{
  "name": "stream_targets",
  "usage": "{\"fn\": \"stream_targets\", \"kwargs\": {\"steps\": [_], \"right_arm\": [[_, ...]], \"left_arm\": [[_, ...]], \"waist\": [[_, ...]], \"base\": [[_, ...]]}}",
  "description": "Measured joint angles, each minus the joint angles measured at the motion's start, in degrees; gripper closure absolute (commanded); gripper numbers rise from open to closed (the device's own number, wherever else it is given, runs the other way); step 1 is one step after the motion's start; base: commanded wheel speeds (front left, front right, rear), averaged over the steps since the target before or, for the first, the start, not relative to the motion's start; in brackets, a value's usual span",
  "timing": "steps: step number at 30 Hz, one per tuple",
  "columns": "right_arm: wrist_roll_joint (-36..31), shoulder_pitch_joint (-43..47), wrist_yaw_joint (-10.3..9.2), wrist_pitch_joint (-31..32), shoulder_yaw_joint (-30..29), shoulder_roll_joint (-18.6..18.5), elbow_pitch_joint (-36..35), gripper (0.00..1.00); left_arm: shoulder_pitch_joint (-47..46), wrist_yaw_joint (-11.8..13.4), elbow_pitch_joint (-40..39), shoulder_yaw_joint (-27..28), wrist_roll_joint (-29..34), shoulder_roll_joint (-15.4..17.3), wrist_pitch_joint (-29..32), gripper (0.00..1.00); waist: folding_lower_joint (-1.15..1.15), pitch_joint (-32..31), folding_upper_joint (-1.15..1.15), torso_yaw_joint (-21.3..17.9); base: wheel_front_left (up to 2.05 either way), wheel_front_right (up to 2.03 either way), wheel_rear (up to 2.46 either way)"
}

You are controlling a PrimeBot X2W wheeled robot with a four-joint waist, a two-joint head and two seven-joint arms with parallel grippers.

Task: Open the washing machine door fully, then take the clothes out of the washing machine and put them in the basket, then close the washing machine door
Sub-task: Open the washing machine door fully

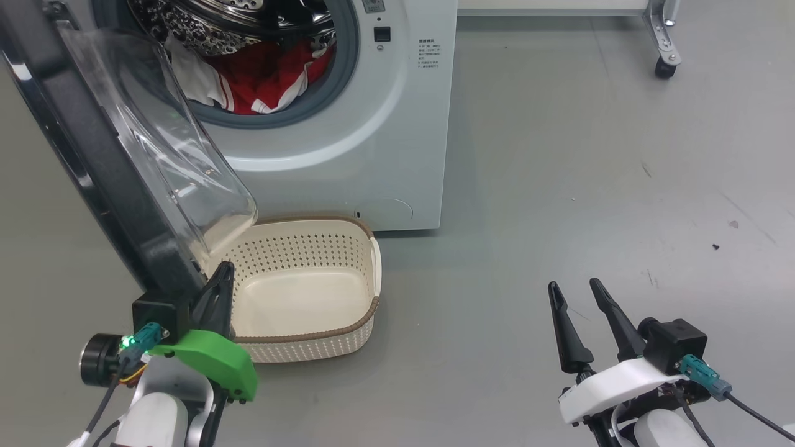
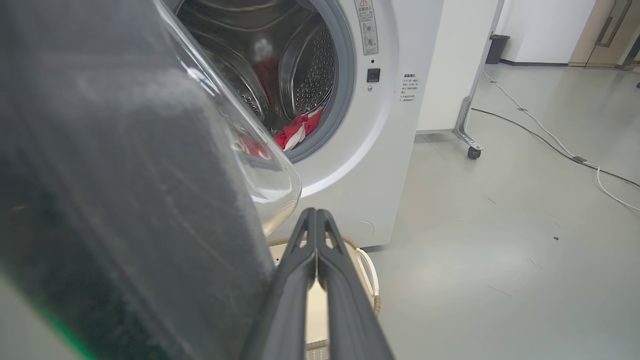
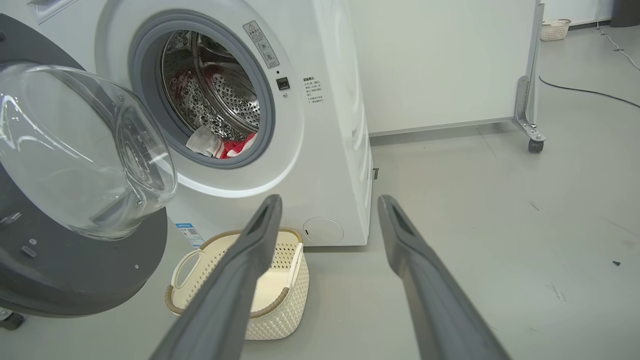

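The washing machine (image 1: 385, 155) stands with its door (image 1: 93, 155) swung open to the left, glass bowl facing right. Red and white clothes (image 1: 261, 81) lie in the drum, also seen as clothes (image 3: 235, 147). The cream basket (image 1: 310, 248) sits empty on the floor below the opening. My left gripper (image 1: 225, 268) is shut with nothing in it, its fingers right beside the door's lower edge above the basket's near left corner; I cannot tell if they touch. In the left wrist view the gripper (image 2: 316, 212) sits against the blurred door (image 2: 125, 200). My right gripper (image 1: 574, 285) is open over bare floor, well right of the basket.
A white panel on a wheeled frame (image 3: 535, 145) stands right of the machine. A cable (image 2: 550, 145) runs across the floor farther back. A second small basket (image 3: 555, 30) sits far off. Grey floor stretches right of the machine.
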Motion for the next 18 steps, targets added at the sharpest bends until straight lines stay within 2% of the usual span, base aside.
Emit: {"fn": "stream_targets", "kwargs": {"steps": [18], "right_arm": [[-0.5, 1.2, 0.44, 0.0, -0.4, 0.2, 0.5, 0.00]], "left_arm": [[-0.2, 0.5, 2.7, -0.2, -1.0, -0.2, -1.7, 1.00]], "waist": [[0.00, -0.5, 0.00, 5.2]], "base": [[0.00, 0.00, 0.00]]}}
